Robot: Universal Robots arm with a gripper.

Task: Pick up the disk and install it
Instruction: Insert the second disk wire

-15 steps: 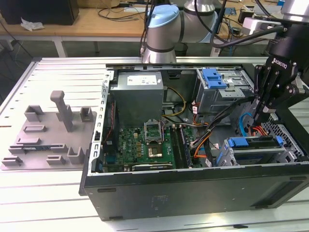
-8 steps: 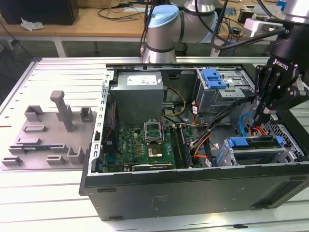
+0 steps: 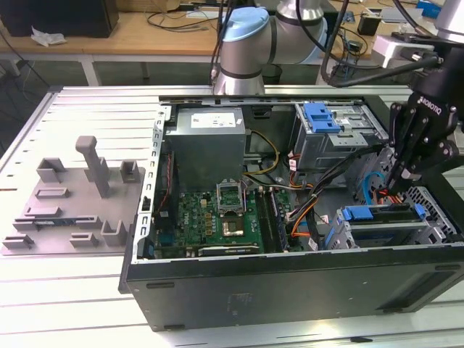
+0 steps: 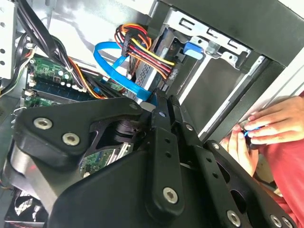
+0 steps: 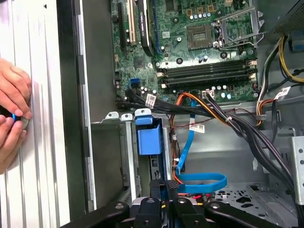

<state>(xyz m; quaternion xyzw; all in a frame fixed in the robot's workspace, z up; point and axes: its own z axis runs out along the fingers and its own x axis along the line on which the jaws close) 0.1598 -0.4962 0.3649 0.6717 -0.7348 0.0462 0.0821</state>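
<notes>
The exterior view is looking down from above across the open computer case on the tabletop. Both wrist views are sitting close inside it, sharing the blue cable and motherboard.

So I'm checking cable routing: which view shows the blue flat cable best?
The first wrist view: the blue flat cable shows its straight run and full loop in plain sight. The second wrist view shows its loop beside the coloured wires; the exterior view catches just a short curve.
</notes>
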